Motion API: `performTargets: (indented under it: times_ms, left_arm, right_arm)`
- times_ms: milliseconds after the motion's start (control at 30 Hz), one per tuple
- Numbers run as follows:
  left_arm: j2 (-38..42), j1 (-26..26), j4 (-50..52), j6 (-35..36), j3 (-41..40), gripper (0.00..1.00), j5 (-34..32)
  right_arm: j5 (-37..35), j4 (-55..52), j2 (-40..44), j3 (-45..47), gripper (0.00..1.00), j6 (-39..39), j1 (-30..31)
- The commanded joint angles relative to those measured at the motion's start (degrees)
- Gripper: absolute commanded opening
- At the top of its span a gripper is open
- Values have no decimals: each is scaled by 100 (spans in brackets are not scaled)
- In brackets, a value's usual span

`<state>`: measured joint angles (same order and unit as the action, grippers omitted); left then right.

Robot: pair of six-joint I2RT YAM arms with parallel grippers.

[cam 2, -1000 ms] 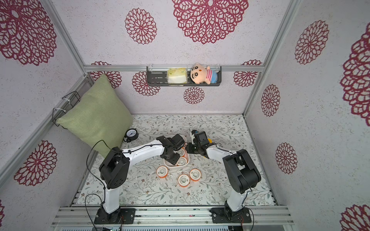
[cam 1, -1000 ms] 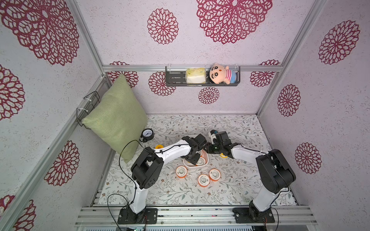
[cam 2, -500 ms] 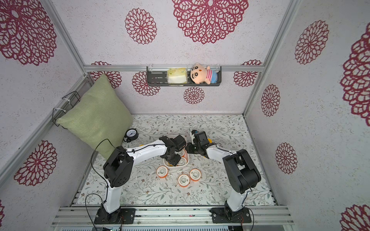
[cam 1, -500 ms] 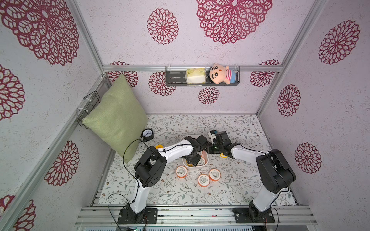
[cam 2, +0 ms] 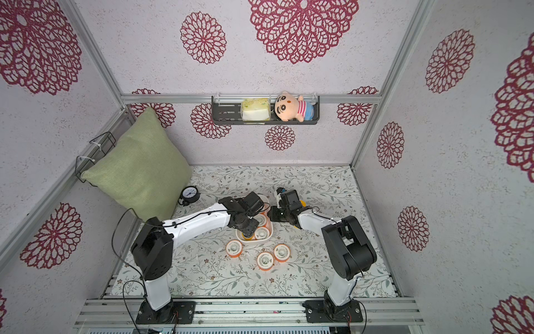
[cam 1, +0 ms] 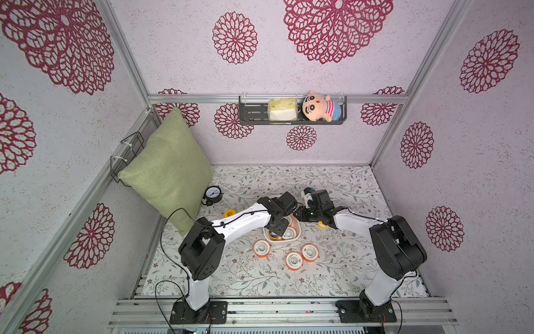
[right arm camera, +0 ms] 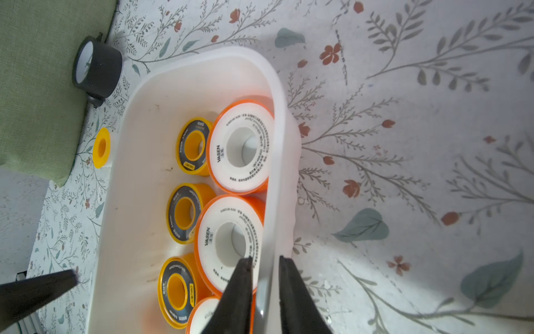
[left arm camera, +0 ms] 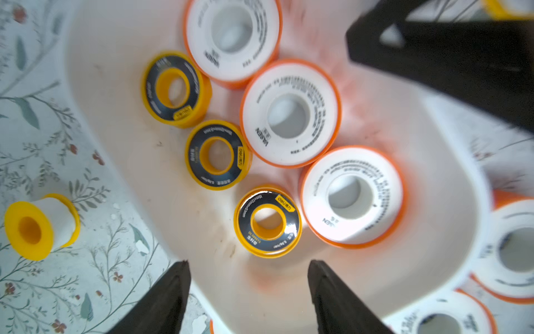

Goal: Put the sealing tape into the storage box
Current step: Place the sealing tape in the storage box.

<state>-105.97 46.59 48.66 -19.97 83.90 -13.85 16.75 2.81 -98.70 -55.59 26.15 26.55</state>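
My left end effector (left arm camera: 248, 263) has just spread its jaws wider than they stood a second ago. It now hangs released and empty over the glossy white plastic storage box (left arm camera: 161, 162). Just beyond its fingertips, apart from them, a small yellow black-faced spool of sealing tape (left arm camera: 267, 221) lies flat on the box floor. I judge that is the one just let go. With it, the box holds three such yellow spools and three larger orange white-faced spools (left arm camera: 290, 112), packed close together.

My right end effector (right arm camera: 264, 260) straddles the box's long wall, one jaw inside near an orange spool, the other outside. The jaws stand narrow, and I cannot tell whether they pinch the wall.

Left on the floral worktop (cam 1: 260, 277) are three orange spools (cam 1: 294, 260) in front of the box and yellow spools on either side of it, all apart from both end effectors. I reckon the task is about half done.
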Motion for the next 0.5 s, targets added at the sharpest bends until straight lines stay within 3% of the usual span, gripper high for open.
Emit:
performTargets:
  times_ms: [0, 233, 467]
  left_arm:
    - [660, -251, -700, -353, -354, 72, -41]
    - [1924, -1125, -1635, -1049, -1623, 72, 230]
    - [2710, -2000, -1876, -1101, -2456, 74, 670]
  right_arm:
    - [65, 154, 187, 60, 28, 26, -35]
    - [-331, 69, 779, 218, 40, -139, -138]
    - [-504, -409, 1294, 451, 40, -496, -177]
